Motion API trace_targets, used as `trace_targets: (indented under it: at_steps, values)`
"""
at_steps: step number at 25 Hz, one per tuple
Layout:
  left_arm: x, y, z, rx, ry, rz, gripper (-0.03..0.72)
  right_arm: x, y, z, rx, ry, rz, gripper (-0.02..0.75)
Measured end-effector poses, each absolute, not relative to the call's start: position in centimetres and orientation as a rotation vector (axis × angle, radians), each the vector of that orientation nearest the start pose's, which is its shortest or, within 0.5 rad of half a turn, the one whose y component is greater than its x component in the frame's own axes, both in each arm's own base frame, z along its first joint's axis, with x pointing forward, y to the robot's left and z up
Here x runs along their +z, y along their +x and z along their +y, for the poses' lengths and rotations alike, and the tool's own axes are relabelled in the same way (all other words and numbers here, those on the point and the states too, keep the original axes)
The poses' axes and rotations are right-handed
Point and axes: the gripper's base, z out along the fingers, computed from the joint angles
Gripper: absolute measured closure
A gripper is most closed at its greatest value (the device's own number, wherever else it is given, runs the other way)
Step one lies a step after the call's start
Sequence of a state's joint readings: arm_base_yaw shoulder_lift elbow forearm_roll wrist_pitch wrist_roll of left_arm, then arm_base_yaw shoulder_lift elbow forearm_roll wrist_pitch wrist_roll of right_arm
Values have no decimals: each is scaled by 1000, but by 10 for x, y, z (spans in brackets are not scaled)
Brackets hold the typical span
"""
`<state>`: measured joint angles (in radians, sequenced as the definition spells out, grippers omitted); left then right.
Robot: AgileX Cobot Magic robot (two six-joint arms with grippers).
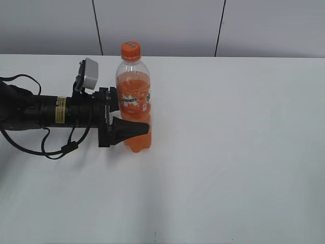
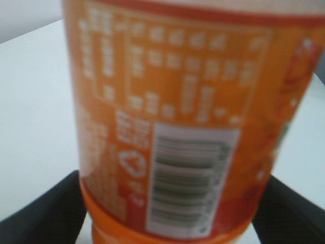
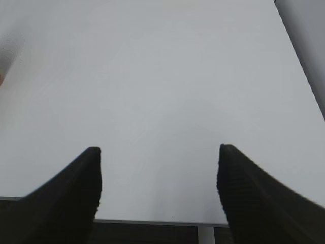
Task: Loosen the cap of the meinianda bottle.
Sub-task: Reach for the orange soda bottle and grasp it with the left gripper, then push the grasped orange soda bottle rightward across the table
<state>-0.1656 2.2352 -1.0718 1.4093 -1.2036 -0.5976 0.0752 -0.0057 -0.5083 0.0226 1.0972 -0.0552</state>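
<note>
The meinianda bottle [image 1: 133,91] stands upright on the white table, full of orange drink, with its orange cap [image 1: 130,50] on top. My left gripper [image 1: 133,123] reaches in from the left and is closing on the bottle's lower body, just below the label. In the left wrist view the bottle's label with a barcode [image 2: 188,132] fills the frame, and both black fingers of the left gripper [image 2: 172,203] touch its sides. The cap is out of that view. My right gripper [image 3: 158,150] is open and empty over bare table and does not show in the exterior view.
The white table [image 1: 238,152] spreads to the right of and in front of the bottle. A grey panelled wall [image 1: 162,25] runs behind its far edge. The left arm's cable [image 1: 56,150] loops on the table at the left. The table's edge [image 3: 152,221] shows in the right wrist view.
</note>
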Motion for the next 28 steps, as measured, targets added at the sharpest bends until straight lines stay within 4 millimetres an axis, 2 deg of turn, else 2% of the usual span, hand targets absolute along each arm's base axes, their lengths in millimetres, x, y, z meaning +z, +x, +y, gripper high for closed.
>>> trace_targets:
  at_steps: [10, 28]
  values:
    - [88, 353, -143, -1023, 1202, 1549, 291, 277, -8, 1, 39, -136, 2062, 206]
    - [89, 353, -144, -1031, 1204, 1542, 293, 277, -8, 1, 39, -136, 2062, 206]
